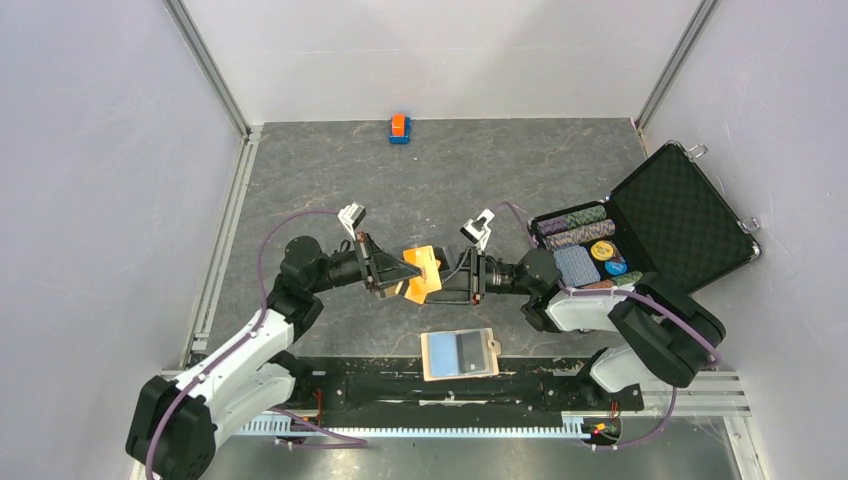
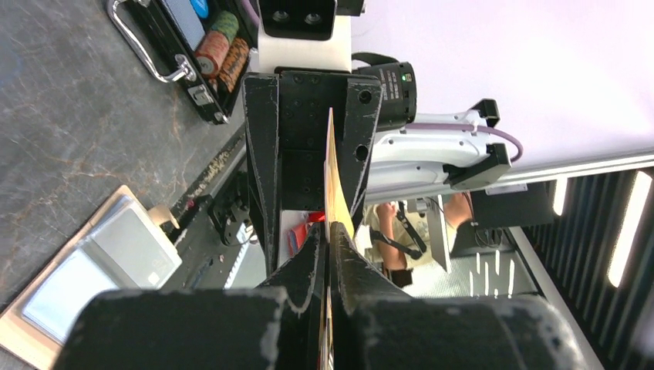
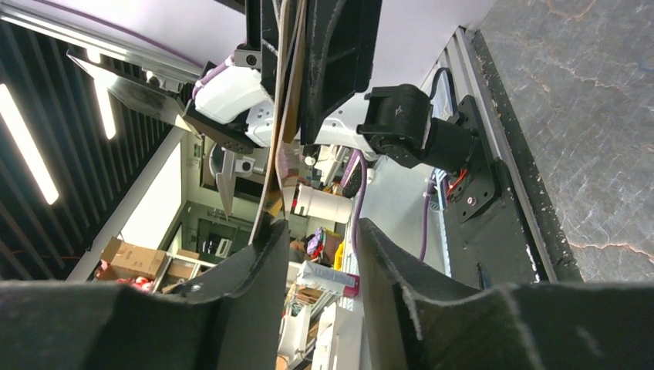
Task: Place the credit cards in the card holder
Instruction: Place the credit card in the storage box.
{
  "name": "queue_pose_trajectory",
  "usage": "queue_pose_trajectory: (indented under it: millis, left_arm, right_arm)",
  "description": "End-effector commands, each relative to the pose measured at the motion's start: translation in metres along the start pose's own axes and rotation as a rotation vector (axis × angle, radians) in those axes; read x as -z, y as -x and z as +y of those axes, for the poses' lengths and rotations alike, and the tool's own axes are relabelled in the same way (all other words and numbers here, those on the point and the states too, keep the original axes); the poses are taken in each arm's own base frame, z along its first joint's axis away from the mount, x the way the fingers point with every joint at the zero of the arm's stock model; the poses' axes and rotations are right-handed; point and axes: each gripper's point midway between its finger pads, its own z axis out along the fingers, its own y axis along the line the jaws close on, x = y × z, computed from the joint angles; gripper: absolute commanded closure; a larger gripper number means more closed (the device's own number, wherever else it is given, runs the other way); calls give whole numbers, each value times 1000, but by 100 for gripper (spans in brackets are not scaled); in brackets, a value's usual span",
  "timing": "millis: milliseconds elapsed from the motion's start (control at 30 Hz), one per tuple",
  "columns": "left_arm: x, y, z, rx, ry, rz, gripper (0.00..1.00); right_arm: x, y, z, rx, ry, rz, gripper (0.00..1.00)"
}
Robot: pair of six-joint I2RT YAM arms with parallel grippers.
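Left pincer (image 2: 328, 240) tight on orange card (image 2: 332, 177)

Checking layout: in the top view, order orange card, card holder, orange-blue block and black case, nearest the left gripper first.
1. orange card, held by the left gripper
2. card holder, near edge
3. orange-blue block, far edge
4. black case, far right

Two matching arms here: the left arm (image 1: 240, 355) wears white shells between chunky black joints, and the right arm (image 1: 585, 308) is built the same. Lilac cables (image 2: 455, 126) trail off them. There's a small white camera block (image 1: 352, 215) at each wrist. The left pincer (image 2: 328, 235) is matte black with grey-scuffed edges, and the right pincer (image 3: 316, 231) is black too, its frame dotted with screw holes.
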Motion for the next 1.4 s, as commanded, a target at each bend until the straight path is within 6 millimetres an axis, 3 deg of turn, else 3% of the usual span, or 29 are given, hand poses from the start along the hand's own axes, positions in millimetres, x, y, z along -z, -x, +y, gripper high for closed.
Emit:
queue_pose_trajectory:
  millis: [0, 200, 400, 533, 733, 967, 1100, 1367]
  left_arm:
    - [1, 6, 24, -40, 127, -49, 98]
    - [3, 11, 20, -57, 133, -86, 98]
    - [2, 8, 21, -62, 134, -57, 98]
    - [1, 6, 17, -62, 121, -37, 98]
    - [4, 6, 26, -74, 173, -40, 98]
    - [13, 5, 44, -61, 279, -67, 91]
    - [15, 3, 48, -54, 287, -75, 92]
    - [15, 2, 56, -53, 304, -72, 98]
  right_arm:
    - [2, 25, 29, 134, 70, -110, 56]
    - [10, 38, 22, 189, 4, -150, 45]
    - [1, 49, 18, 180, -20, -147, 46]
    - [-3, 51, 8, 153, -41, -143, 57]
    - [-6, 49, 2, 148, -85, -115, 100]
    - [16, 59, -34, 180, -343, -137, 100]
    - [37, 76, -37, 183, -369, -194, 100]
    - [45, 84, -35, 181, -350, -209, 100]
